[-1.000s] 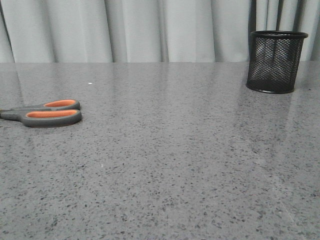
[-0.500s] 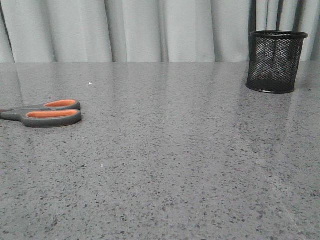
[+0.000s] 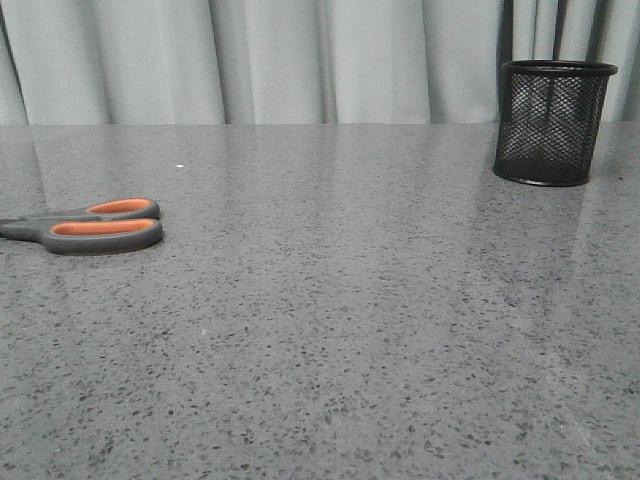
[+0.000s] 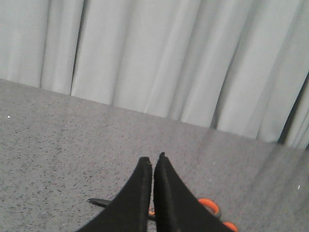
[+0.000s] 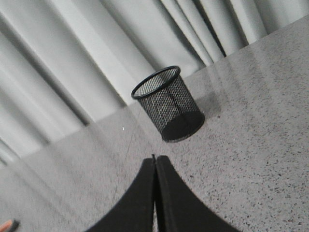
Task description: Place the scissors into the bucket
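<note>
A big grey table fills the near part of the room. Its top is smooth stone with lots of tiny dark and white specks. It is a bit shiny, and pale streaks of light show on it. At the far edge hangs a long curtain, light grey, with soft folds running up and down. On the far right there is a dark gap between the folds.

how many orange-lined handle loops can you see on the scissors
2: both loops of the scissors lie flat at the table's left edge, one just behind the other. The blades run out of the front view, so only the handles show there.
</note>
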